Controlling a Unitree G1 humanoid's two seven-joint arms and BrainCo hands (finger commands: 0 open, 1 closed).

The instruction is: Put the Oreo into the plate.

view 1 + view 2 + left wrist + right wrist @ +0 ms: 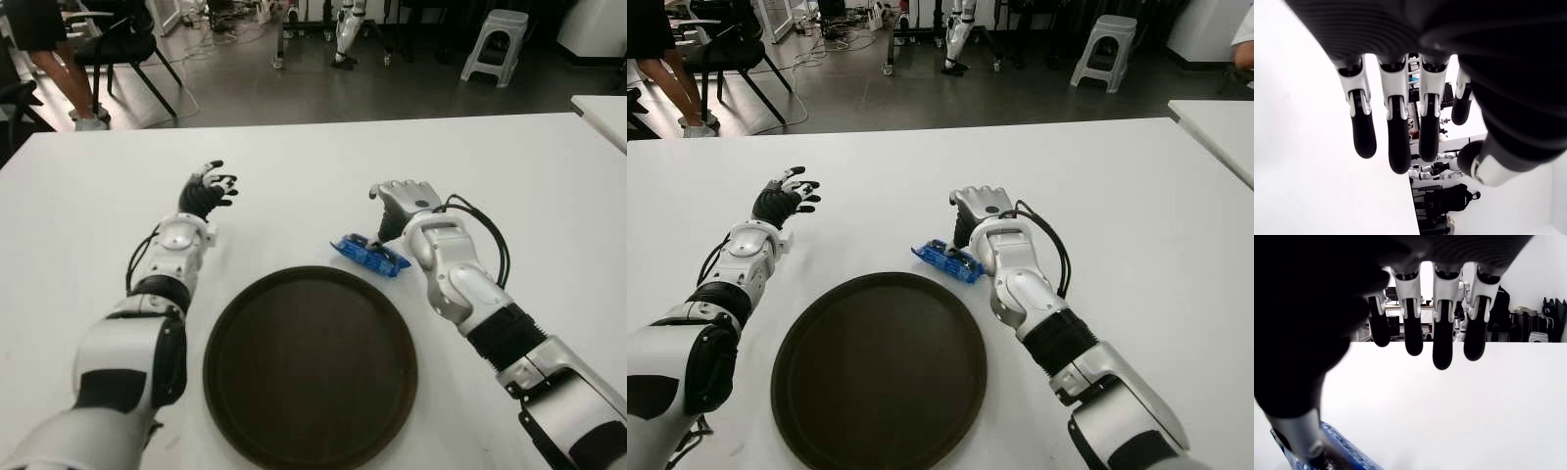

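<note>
The Oreo [369, 256] is a blue pack lying flat on the white table [98, 196], just beyond the far right rim of the dark round plate [311, 372], which holds nothing. My right hand [397, 196] sits right behind the pack, palm down. Its four fingers [1442, 347] stretch out straight over bare table. Its thumb [1300, 440] comes down onto the top of the Oreo [1347, 453] without any finger closing against it. My left hand [208, 188] shows beyond the plate's left side, its fingers [1393, 142] spread and holding nothing.
A second white table [602, 113] juts in at the far right edge. Beyond my table the floor carries a plastic stool [495, 44], a chair with a person's legs [59, 69] at the back left, and another robot's feet [345, 44].
</note>
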